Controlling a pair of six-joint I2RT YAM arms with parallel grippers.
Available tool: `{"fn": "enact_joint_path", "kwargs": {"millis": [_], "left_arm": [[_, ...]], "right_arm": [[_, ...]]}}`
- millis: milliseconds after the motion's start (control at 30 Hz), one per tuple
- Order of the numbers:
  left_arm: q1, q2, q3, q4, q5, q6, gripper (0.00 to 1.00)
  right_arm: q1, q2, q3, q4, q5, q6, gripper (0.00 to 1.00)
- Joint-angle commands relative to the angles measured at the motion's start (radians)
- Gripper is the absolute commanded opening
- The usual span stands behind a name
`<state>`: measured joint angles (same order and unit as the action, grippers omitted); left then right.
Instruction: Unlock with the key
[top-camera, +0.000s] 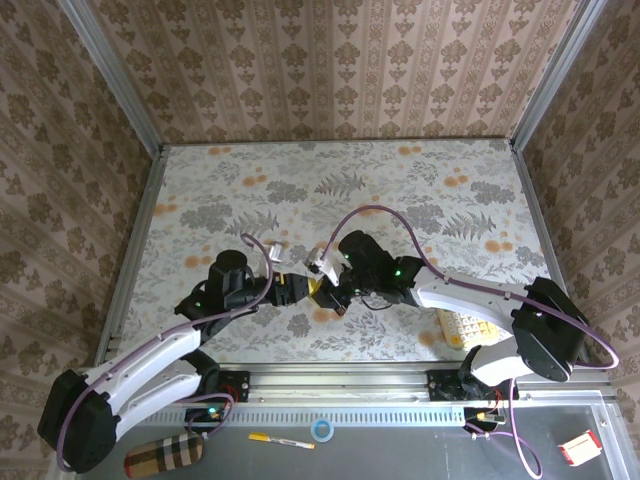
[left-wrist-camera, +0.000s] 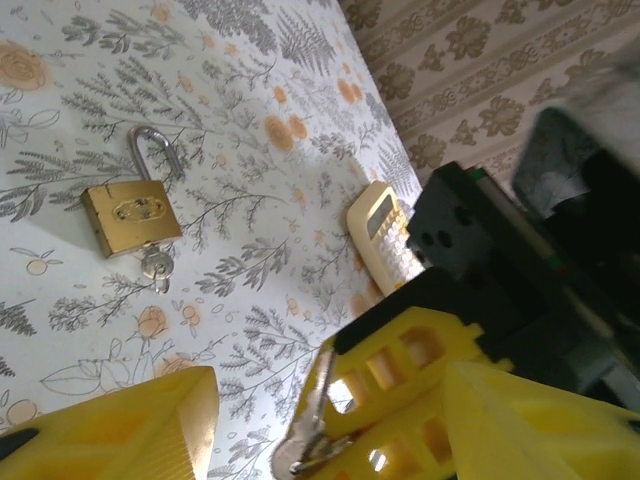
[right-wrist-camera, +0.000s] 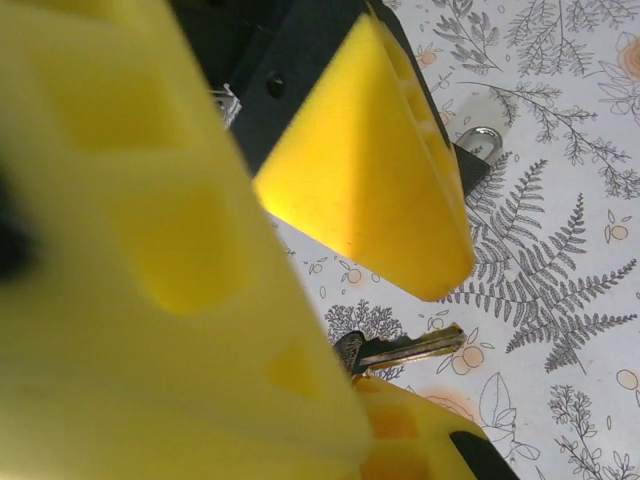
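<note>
The key (right-wrist-camera: 405, 350) has a dark head and a thin metal blade. My right gripper (right-wrist-camera: 380, 378) is shut on its head, and the blade sticks out over the table. In the left wrist view the same key (left-wrist-camera: 308, 435) hangs beside the right gripper's latticed yellow finger (left-wrist-camera: 400, 365). My left gripper (left-wrist-camera: 330, 405) is open, its fingers either side of the key with gaps showing. One left finger (right-wrist-camera: 385, 170) hovers above the blade. The brass padlock (left-wrist-camera: 130, 215) lies flat on the table beyond, with a small silver piece (left-wrist-camera: 155, 265) at its bottom. Both grippers (top-camera: 315, 290) meet mid-table.
A cream keypad device (left-wrist-camera: 385, 240) lies on the table near the right arm (top-camera: 465, 325). On the near ledge sit a pen (top-camera: 280, 440), a tape roll (top-camera: 321, 430), a checkered case (top-camera: 165, 455) and a red-white item (top-camera: 580, 447). Papered walls enclose the table.
</note>
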<state>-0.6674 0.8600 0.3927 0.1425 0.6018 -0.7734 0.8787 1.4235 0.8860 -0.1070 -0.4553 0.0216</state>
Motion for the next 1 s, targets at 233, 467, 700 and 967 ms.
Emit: {"fn": "enact_joint_path", "kwargs": {"millis": [233, 467, 700, 967], "left_arm": [[-0.009, 0.046, 0.038, -0.016, -0.002, 0.068, 0.43], [-0.008, 0.078, 0.053, -0.018, 0.003, 0.089, 0.27], [-0.003, 0.081, 0.07, -0.031, 0.006, 0.105, 0.0], [-0.002, -0.009, 0.064, -0.049, -0.065, 0.079, 0.0]], "right_arm": [[0.0, -0.008, 0.036, -0.025, -0.058, -0.012, 0.0], [0.005, 0.003, 0.039, -0.034, -0.082, -0.018, 0.0], [0.004, 0.008, 0.035, -0.041, -0.106, -0.022, 0.0], [-0.059, -0.04, -0.027, 0.137, -0.129, 0.136, 0.28]]}}
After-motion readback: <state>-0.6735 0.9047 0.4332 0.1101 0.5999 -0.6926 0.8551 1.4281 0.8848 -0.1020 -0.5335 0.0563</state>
